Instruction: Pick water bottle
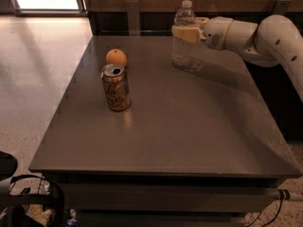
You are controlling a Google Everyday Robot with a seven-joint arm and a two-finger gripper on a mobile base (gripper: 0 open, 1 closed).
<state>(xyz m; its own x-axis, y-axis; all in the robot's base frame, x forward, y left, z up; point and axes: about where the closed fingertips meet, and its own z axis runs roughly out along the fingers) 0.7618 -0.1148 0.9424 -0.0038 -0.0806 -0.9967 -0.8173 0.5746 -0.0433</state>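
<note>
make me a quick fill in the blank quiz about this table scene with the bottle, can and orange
1. The bottle has a ____ cap.
2. The tool is at the bottle's ____ half, at the far side of the table.
3. Of the can and the orange, the one nearer the camera is the ____.

Missing words: white; upper; can
</note>
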